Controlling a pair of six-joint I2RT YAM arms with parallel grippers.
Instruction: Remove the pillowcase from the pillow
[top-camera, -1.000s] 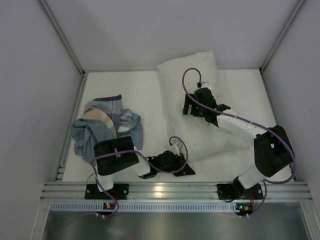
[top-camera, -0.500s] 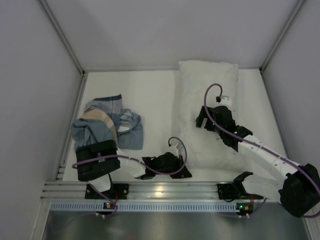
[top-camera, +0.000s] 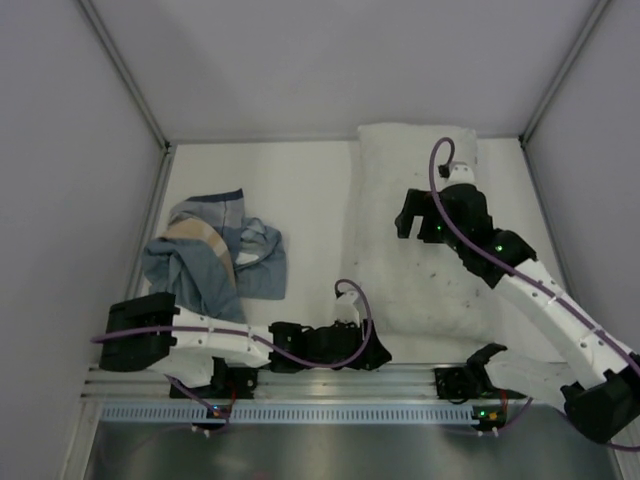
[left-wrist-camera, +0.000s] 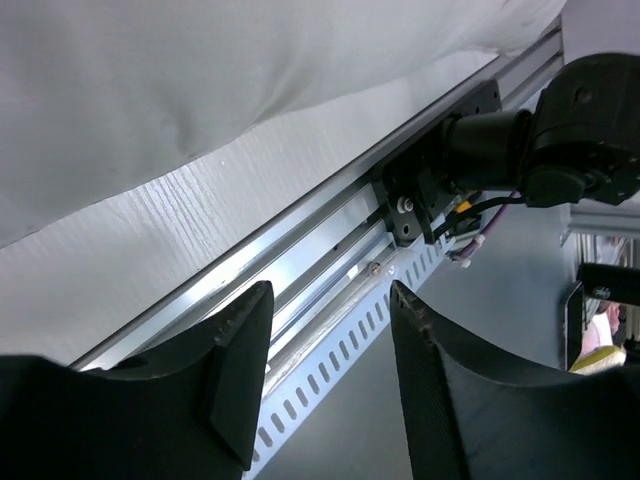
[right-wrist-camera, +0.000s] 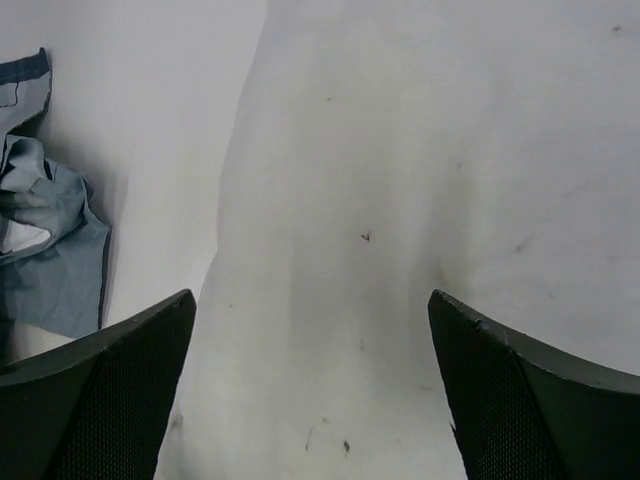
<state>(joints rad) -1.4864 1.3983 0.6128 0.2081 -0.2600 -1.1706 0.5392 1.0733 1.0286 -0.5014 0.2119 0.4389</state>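
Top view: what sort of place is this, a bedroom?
Likely a robot test booth, not a home: plain grey walls box in a white table, and a metal rail holds two arms.

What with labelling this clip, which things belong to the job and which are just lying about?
Job: pillowcase, pillow, left pincer, right pincer.
Just there: table, rail.
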